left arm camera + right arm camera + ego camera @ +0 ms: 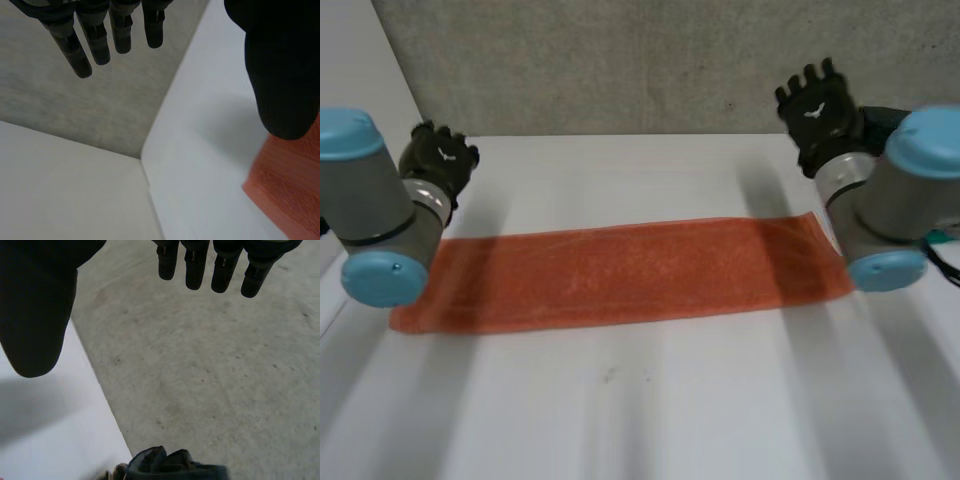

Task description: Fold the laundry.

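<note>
Found the white tabletop (640, 400) carrying one orange towel (620, 272), laid flat as a long strip at mid-table. Read its long axis as running from the robot's left to its right, the right end angled slightly toward the far wall. Saw the left robot hand (440, 160) and right robot hand (817, 105) hovering beyond the far edge, one near each short end, fingers straight, holding nothing. Judged the step as set-up for an end-to-end fold; next called for pinching one short end and carrying it over the other.
</note>
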